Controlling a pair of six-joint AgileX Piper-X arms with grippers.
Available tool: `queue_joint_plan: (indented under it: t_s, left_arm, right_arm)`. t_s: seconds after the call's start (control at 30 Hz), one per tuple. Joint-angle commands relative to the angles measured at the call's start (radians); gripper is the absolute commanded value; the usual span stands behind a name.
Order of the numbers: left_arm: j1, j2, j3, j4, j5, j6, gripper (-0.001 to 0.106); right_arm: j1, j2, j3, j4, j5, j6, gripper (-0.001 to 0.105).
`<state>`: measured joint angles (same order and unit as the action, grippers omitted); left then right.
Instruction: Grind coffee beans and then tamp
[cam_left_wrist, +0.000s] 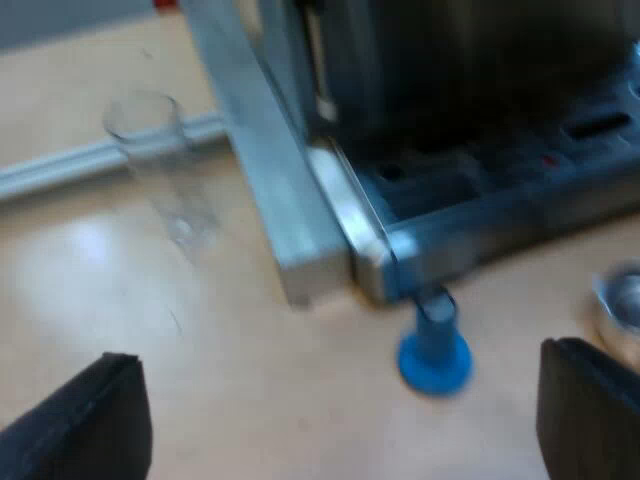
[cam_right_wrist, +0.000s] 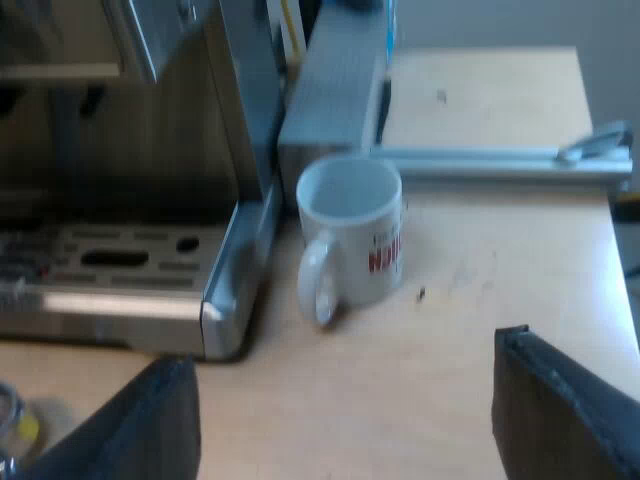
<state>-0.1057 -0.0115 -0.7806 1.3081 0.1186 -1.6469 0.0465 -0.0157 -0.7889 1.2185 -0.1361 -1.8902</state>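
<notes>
A blue tamper (cam_left_wrist: 435, 345) stands upright on the wooden table just off the corner of the espresso machine (cam_left_wrist: 400, 200), by its drip tray. A clear measuring glass (cam_left_wrist: 160, 165) stands farther off beside the machine's side wall. The round metal rim of the holder (cam_left_wrist: 625, 300) peeks in near one finger. My left gripper (cam_left_wrist: 345, 425) hangs open above the table, short of the tamper, with nothing between its fingers. My right gripper (cam_right_wrist: 355, 425) is open too, facing a white mug (cam_right_wrist: 350, 235) with red lettering that stands against the machine's other corner (cam_right_wrist: 225, 300).
A metal rail (cam_right_wrist: 500, 160) runs along the table behind the mug, and the same kind of rail (cam_left_wrist: 90, 160) passes behind the measuring glass. The table's edge (cam_right_wrist: 615, 250) lies close past the mug. A small blurred glassy object (cam_right_wrist: 12, 425) sits near the drip tray.
</notes>
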Motion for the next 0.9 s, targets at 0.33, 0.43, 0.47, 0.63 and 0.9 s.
queue_joint_plan:
  t_s: [0.33, 0.43, 0.47, 0.63, 0.9]
  left_arm:
    - [0.001, -0.140, 0.172, -0.302, -0.041, -0.032, 0.079]
    - [0.001, -0.140, 0.220, -0.309, -0.041, -0.032, 0.079]
    - [0.001, -0.140, 0.234, -0.310, -0.041, -0.032, 0.079]
    - [0.001, -0.138, 0.290, -0.335, -0.039, -0.032, 0.079]
    - [0.001, -0.138, 0.296, -0.345, -0.039, -0.032, 0.079]
  right_arm:
    - [-0.004, -0.037, 0.119, -0.119, -0.005, -0.006, 0.063]
    - [-0.004, -0.037, 0.158, -0.117, -0.005, -0.006, 0.063]
    - [-0.004, -0.037, 0.169, -0.117, -0.005, -0.006, 0.063]
    - [-0.004, -0.037, 0.226, -0.117, -0.005, -0.006, 0.063]
    - [-0.004, -0.037, 0.236, -0.131, -0.005, -0.004, 0.063]
